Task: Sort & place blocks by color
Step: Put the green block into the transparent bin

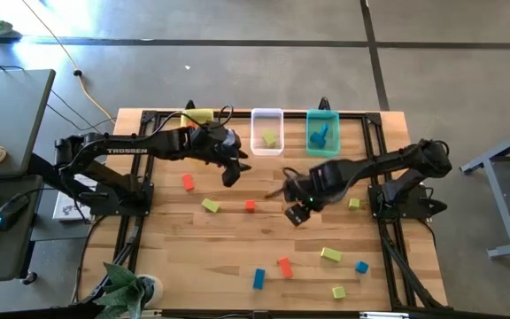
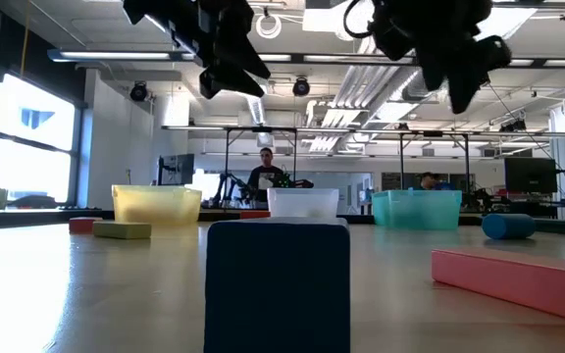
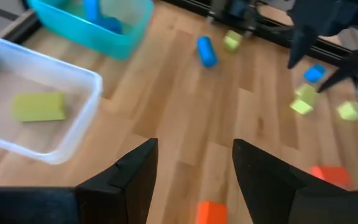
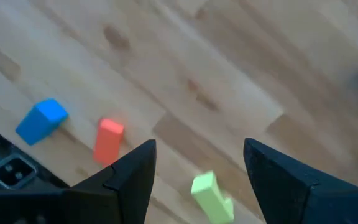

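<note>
**A:** So where are the arms sitting? Using the clear bin as my reference point.

**B:** The left arm is reaching in from the left side of the table, stretched out nearly flat, and the left gripper is hanging just in front of the clear bin, a bit toward its yellow-bin side. It's up in the air, fingers spread apart with nothing between them. The wrist view is looking across the table with a red-orange cube below the gap.

**A:** And the right one?

**B:** It's coming in from the right edge, elbow bent, and the right gripper is hovering farther out from the clear bin, toward the teal bin's side. Its fingers are also apart and empty. In the low view both are floating well above the tabletop.

**A:** Blocks?

**B:** One yellow-green block is lying inside the clear bin, and blue pieces are sitting in the teal one. Most of the rest is loose on the table: a red-orange block, a yellow-green one and a small red-orange cube are lying near the left gripper. Well away from the clear bin, near the front edge, a blue bar, a red-orange bar, two yellow-green blocks and a blue cube are scattered.
</note>
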Controlling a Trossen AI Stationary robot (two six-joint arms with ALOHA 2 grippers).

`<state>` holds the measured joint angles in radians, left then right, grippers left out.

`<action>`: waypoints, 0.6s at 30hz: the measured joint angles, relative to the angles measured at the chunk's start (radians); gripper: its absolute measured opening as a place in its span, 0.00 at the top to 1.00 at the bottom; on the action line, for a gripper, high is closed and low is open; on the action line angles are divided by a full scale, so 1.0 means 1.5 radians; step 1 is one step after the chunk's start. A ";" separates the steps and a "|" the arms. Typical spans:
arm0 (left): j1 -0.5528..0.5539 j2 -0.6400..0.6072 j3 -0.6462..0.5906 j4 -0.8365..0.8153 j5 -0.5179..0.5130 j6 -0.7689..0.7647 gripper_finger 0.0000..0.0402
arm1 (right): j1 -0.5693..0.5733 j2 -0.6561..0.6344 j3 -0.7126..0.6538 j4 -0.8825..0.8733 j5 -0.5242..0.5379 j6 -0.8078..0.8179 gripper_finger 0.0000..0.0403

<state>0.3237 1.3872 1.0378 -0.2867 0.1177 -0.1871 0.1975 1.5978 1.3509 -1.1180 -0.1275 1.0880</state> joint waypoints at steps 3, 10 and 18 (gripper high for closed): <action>-0.015 0.000 0.000 0.000 0.020 -0.001 0.52 | 0.045 0.000 -0.006 -0.003 0.003 0.037 0.43; -0.062 0.000 0.000 -0.001 0.022 -0.001 0.52 | 0.138 0.000 -0.006 -0.021 0.008 0.159 0.43; -0.118 -0.001 0.000 -0.001 0.022 -0.042 0.52 | 0.228 0.014 -0.006 -0.091 0.034 0.192 0.43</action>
<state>0.1469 1.3863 1.0378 -0.2878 0.1502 -0.2505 0.5399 1.6195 1.3426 -1.2544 -0.0769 1.3766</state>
